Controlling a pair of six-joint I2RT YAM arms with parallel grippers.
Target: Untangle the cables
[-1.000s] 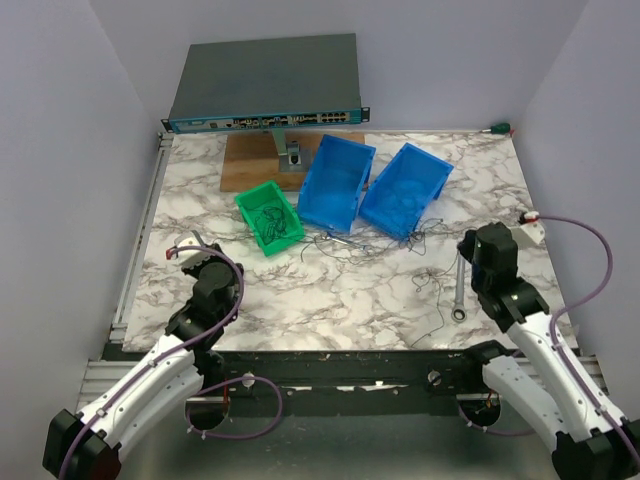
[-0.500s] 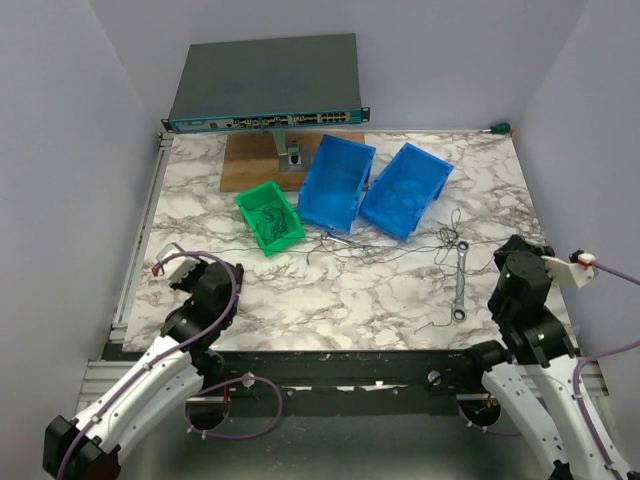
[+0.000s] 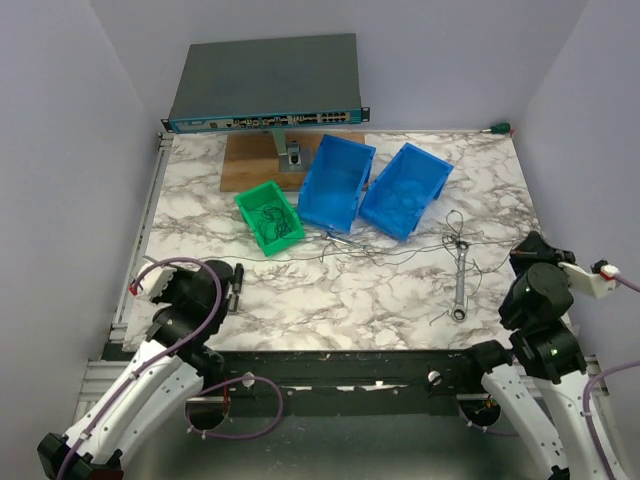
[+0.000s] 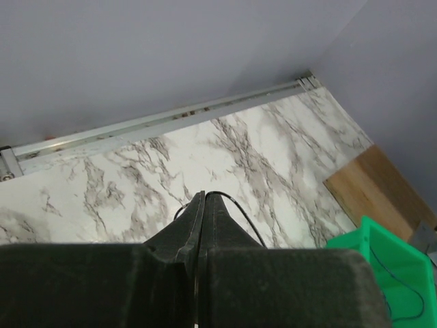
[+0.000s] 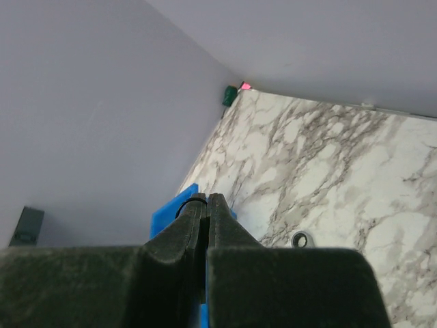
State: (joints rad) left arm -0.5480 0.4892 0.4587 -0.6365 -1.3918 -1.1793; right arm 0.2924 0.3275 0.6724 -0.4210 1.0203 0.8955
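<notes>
The cables (image 3: 385,250) are hair-thin dark wires drawn in a long line across the marble table (image 3: 330,300), with small knots near the blue bins (image 3: 340,243) and over the wrench head (image 3: 456,240). My left gripper (image 3: 236,285) is at the near left, shut on one wire end; the left wrist view shows its shut gripper (image 4: 204,195) and a black wire (image 4: 240,209) looping from the tip. My right gripper (image 3: 526,249) is at the near right, shut on the other end; the right wrist view shows its shut gripper (image 5: 207,198) with a wire loop (image 5: 184,205) at the tip.
Two blue bins (image 3: 337,183) (image 3: 405,188) lie tipped at the middle back. A green bin (image 3: 270,218) holds more dark wires. A silver wrench (image 3: 460,283) lies near the right gripper. A network switch (image 3: 265,85) and a wooden board (image 3: 250,160) are at the back.
Both arms have drawn back and outward, left to the left and right to the right. The wires between them have gone from a loose scatter to a long stretched line.
</notes>
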